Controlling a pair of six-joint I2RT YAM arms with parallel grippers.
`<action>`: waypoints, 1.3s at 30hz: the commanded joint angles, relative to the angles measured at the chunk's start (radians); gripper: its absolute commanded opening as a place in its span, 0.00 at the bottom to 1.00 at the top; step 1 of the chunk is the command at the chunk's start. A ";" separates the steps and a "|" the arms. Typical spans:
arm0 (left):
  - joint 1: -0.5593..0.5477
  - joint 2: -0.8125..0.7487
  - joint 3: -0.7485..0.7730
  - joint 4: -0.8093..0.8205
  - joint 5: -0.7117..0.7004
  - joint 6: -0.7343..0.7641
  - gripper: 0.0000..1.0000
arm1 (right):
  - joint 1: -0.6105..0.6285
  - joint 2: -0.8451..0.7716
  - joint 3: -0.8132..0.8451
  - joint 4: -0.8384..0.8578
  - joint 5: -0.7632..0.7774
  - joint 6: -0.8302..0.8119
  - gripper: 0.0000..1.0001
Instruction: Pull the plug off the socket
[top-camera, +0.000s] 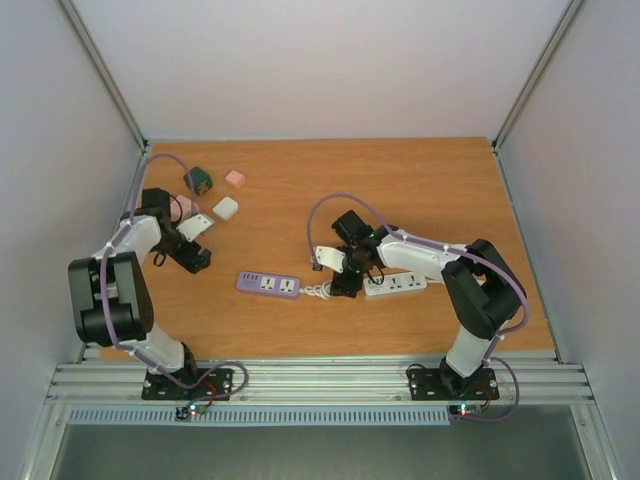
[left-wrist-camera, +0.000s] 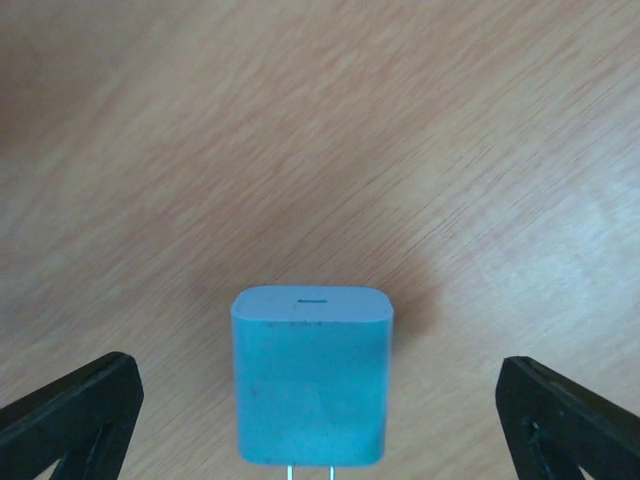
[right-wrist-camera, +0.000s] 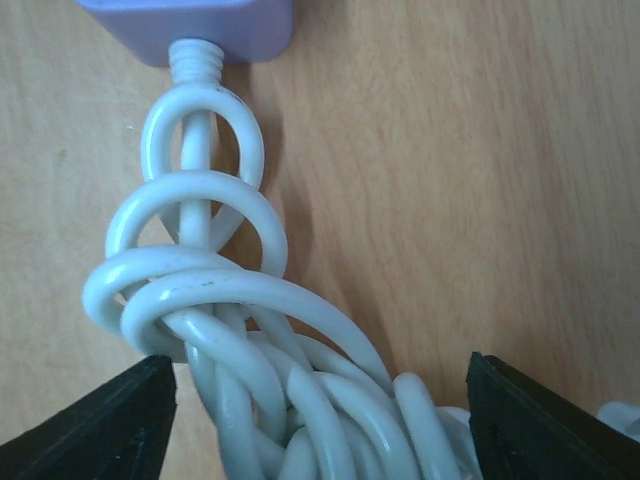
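Left jaws flank the blue plug (left-wrist-camera: 312, 375); right jaws flank coiled cable (right-wrist-camera: 230, 330).

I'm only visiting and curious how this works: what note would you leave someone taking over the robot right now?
Left gripper: jaws open, either side of a light blue charger plug lying free on the table, prongs bare.
Right gripper: jaws open, astride the coiled white cable coming out of the purple power strip.
Done: no plug shows in the purple strip's sockets.
To do: the white power strip is partly hidden by the right arm, so check it.
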 joint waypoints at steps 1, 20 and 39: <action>0.005 -0.111 0.053 -0.036 0.073 -0.021 1.00 | 0.006 0.026 -0.026 0.073 0.065 -0.003 0.76; -0.011 -0.429 0.066 -0.082 0.339 -0.221 1.00 | -0.210 0.077 0.055 0.072 0.052 -0.168 0.37; -0.030 -0.502 0.031 -0.098 0.352 -0.255 1.00 | -0.605 0.044 0.077 -0.046 0.034 -0.437 0.33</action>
